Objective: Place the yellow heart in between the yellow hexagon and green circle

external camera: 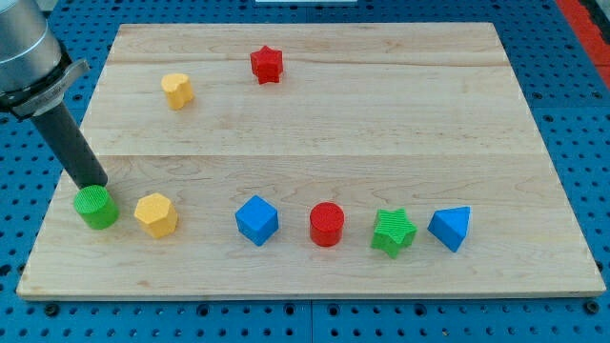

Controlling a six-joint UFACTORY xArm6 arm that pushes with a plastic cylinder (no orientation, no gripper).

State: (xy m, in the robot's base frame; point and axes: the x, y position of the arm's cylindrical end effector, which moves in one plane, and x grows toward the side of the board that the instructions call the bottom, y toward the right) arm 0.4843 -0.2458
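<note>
**Tip parked at the green circle, yellow heart far up the board**

My tip [95,184] sits right at the top edge of the green circle [96,207], at the view's lower left; whether it touches the block or stops just short cannot be told from here. The rod has no jaws to open or close, just a straight dark shaft, and its upper end and grey mount are cut off by the view's top left corner.

The yellow hexagon [155,214] stands just beside the green circle, on its right, with only a narrow gap between them. The yellow heart [177,90] is well apart from both, up near the view's top, its heart outline hard to make out at this angle. The red star [267,65] lies to its right.

Along the bottom row, moving right: a blue cube [256,220], a red cylinder [326,225], a green star [394,232] and a blue triangular block [450,228]. The wooden board [381,133] rests on a blue perforated table [572,57]. No writing or labels are readable anywhere.
</note>
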